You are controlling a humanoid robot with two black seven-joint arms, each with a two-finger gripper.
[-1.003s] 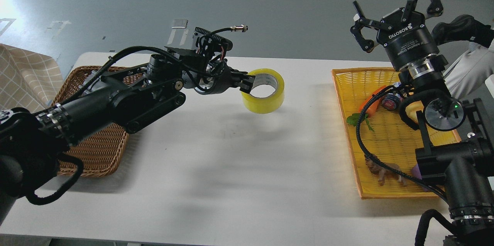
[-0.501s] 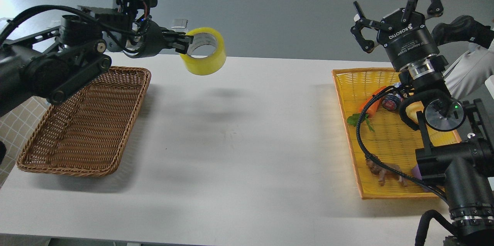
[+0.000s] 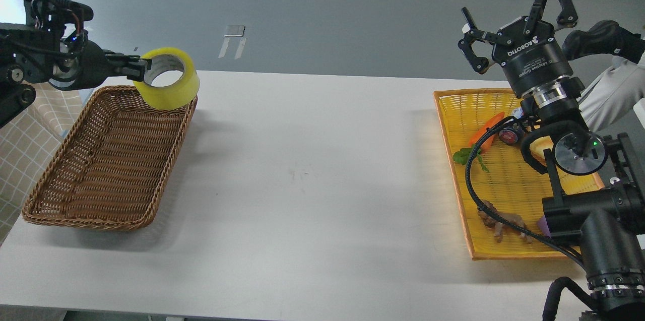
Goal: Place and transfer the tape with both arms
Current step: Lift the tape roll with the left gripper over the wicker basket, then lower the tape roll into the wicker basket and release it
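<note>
head view: left gripper (image 3: pixel 137 68) pinches tape (image 3: pixel 167 78) wall above basket (image 3: pixel 75 212) rim; right gripper (image 3: pixel 514 23) spread wide. risk: release here, tape strikes rim, rolls off.

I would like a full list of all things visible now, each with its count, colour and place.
tape: 1, translucent yellow, held in the air over the far right corner of the brown basket
brown basket: 1, brown wicker, left on the table
table: 1, white, centre
yellow tray: 1, yellow woven, right on the table
carrot toy: 1, orange with green leaves, in the tray
brown toy: 1, near end of the tray, kind unclear
checked cloth: 1, beige, far left
left tool: 1, black, shut on the tape
right tool: 1, black, open, raised above the tray
</note>
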